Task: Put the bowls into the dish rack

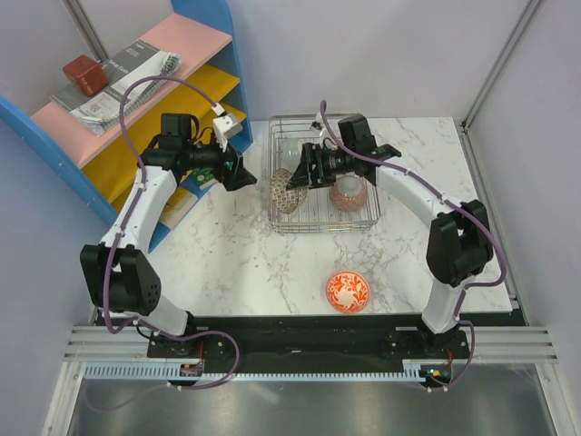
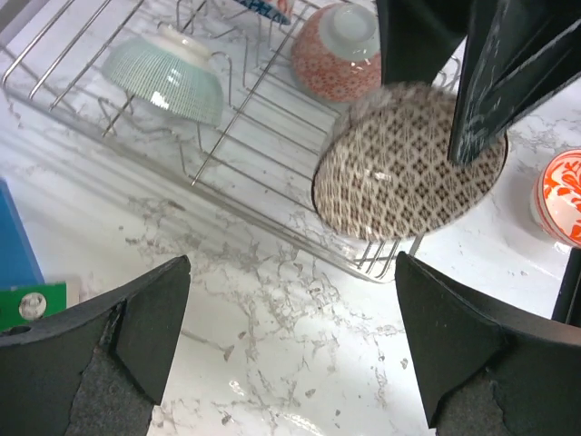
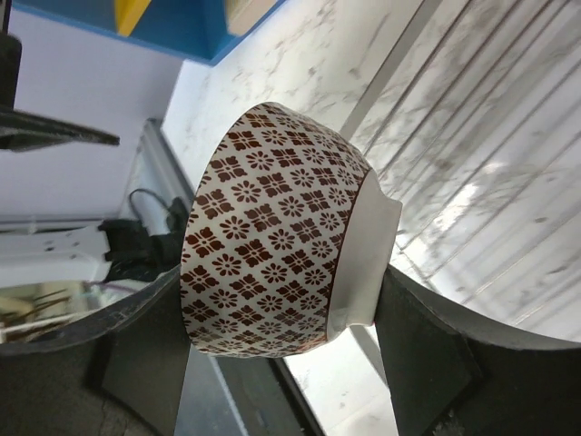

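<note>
The silver wire dish rack point(image 1: 324, 227) stands at the table's far centre. My right gripper point(image 1: 295, 180) is shut on a beige bowl with a brown pattern point(image 1: 285, 193), held on its side over the rack's front left corner. In the right wrist view the bowl point(image 3: 272, 245) sits with its rim against one finger and its foot against the other point(image 3: 427, 354). Inside the rack point(image 2: 227, 136) lie a pale green bowl point(image 2: 163, 77) and a red-patterned bowl point(image 2: 336, 59). A red-orange floral bowl point(image 1: 348, 291) sits on the table in front. My left gripper point(image 1: 243, 173) hangs open and empty left of the rack.
A blue-framed shelf point(image 1: 218, 54) with pink and yellow boards stands at the far left, holding booklets and a red block point(image 1: 82, 73). My left gripper point(image 2: 290, 336) looks down on bare marble beside the rack. White walls close in the table's back and right.
</note>
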`<state>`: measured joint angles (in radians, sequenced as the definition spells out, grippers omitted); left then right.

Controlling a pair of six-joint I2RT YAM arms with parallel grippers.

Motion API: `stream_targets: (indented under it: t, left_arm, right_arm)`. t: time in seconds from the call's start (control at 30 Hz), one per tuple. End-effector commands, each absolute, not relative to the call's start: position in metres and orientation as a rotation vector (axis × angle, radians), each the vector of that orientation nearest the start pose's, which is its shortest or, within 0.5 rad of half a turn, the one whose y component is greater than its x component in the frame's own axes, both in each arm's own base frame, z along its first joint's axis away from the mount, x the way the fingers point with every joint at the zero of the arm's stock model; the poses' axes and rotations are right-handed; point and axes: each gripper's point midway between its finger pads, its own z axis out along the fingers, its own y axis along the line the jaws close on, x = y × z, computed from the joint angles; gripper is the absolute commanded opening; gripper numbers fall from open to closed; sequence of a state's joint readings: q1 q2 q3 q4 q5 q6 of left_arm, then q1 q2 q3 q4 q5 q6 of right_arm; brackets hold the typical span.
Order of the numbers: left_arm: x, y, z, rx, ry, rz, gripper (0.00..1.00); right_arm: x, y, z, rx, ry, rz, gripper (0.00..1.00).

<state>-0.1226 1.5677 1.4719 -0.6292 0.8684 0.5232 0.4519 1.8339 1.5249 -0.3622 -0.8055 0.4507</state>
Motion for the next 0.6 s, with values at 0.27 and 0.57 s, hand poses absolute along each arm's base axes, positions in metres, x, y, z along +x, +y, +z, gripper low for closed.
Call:
stream_targets:
  t: [0.27, 0.57]
  left_arm:
    - [0.333, -0.132, 0.227, 0.911, 1.881, -0.673, 1.00]
    - [0.311, -0.117, 0.215, 0.848, 1.911, -0.638, 1.00]
  right_arm:
    - [0.428, 0.280, 0.221, -0.564, 2.286, 0.634, 0.00]
    - [0.445, 0.269, 0.206, -0.746, 2.254, 0.189, 0.00]
